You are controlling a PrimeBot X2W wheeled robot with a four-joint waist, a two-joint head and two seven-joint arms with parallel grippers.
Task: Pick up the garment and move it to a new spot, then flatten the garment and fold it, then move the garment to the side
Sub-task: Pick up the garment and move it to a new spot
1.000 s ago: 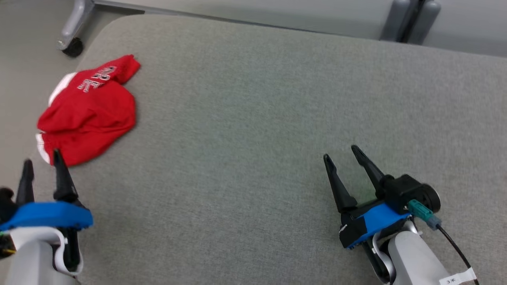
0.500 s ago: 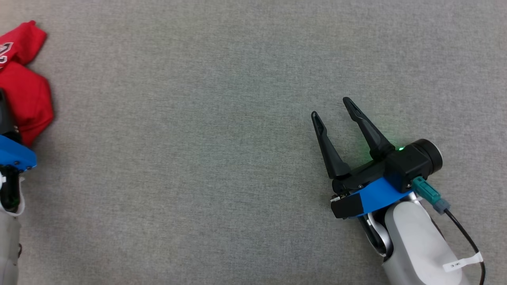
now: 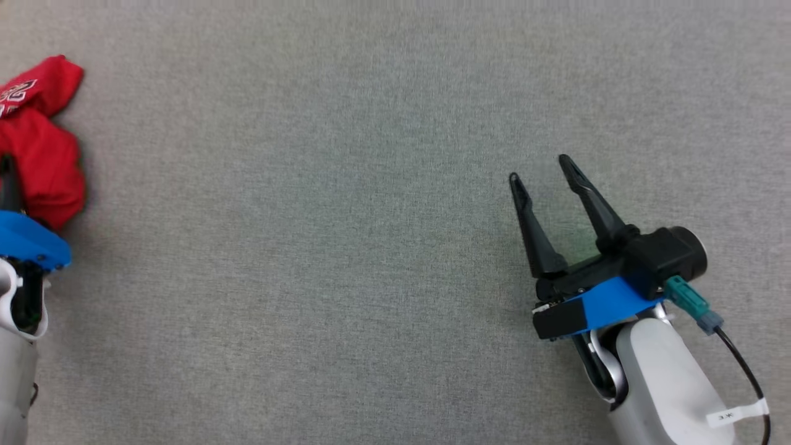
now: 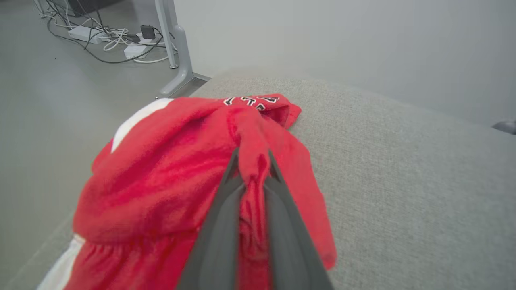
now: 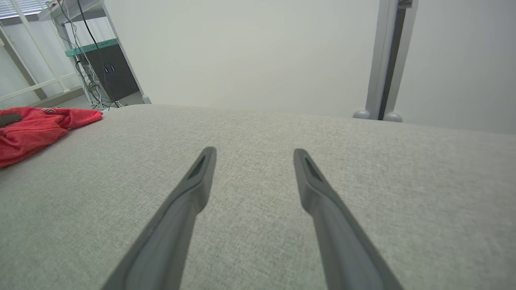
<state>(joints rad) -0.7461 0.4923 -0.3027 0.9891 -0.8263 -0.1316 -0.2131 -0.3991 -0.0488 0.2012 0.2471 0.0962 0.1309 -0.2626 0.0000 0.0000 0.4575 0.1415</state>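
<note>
Red garment cloth is pinched between the narrowed fingers of the left gripper, a fold taken for lifting. It lies crumpled at the desk's left edge. Well apart, the right gripper hovers, fingers wide and empty, probably kept free for flattening.

Grey woven-fabric surface, rounded at far corner. Lying on it: one red garment, crumpled, white trim, a fold nipped between jaws of left gripper; well left of spread jaws of right gripper.
</note>
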